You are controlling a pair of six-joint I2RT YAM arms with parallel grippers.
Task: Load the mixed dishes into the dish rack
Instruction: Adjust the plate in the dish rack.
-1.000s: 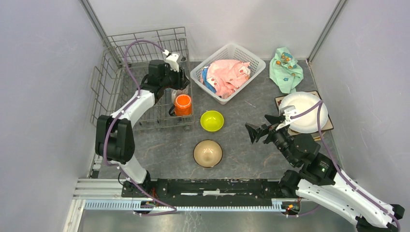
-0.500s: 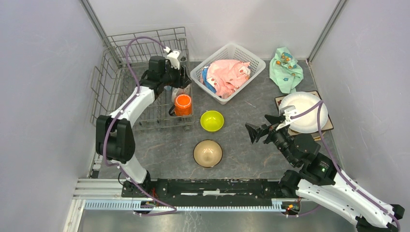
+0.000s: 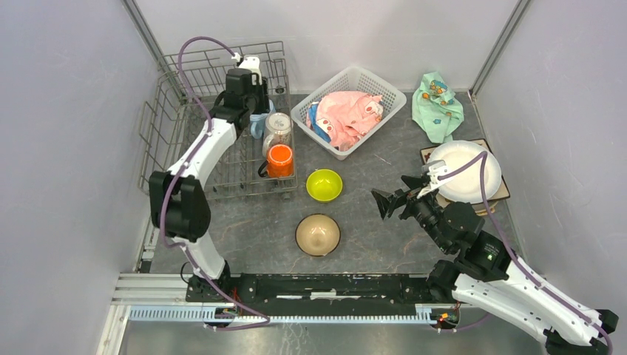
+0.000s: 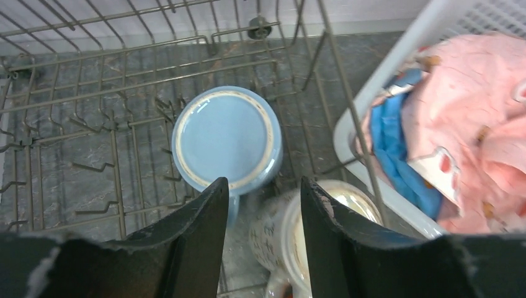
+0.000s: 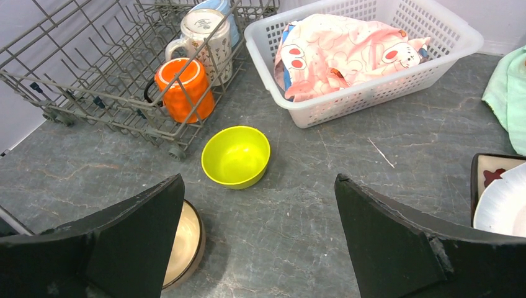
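The rack (image 3: 159, 129) stands at the far left of the worktop (image 3: 370, 244). The left gripper (image 4: 263, 189) hangs over its right side, about half open and holding nothing: the wrist view shows both fingers apart in clear air. Below them a blue mug (image 4: 223, 139) sits upside down among the tines. A white patterned mug (image 4: 310, 230) lies just beside it to the right, and an orange mug (image 3: 279, 159) is racked nearer the arms. So three mugs are in, and the bowls and plates are yet to load. Just outside the rack's near right corner sits the green bowl (image 3: 324, 185), mouth up, with the tan bowl (image 3: 318, 234) a little nearer the bases. Further right, the right gripper (image 3: 381, 205) hovers over bare worktop at its widest, empty, its fingers pointing left. This is the relation that matters: in the right wrist view the green bowl lies straight ahead between the fingers, and the tan bowl is low and left, partly behind the left finger. Both bowls are round, so no axis needs matching; a grip would go over a rim. The right arm looks the better placed for either bowl, since it already faces them, while the left gripper is over the rack. Behind the right gripper, at the far right, a white plate (image 3: 462, 170) rests on a dark square plate (image 3: 426, 156), nearer to the right arm than to the left.
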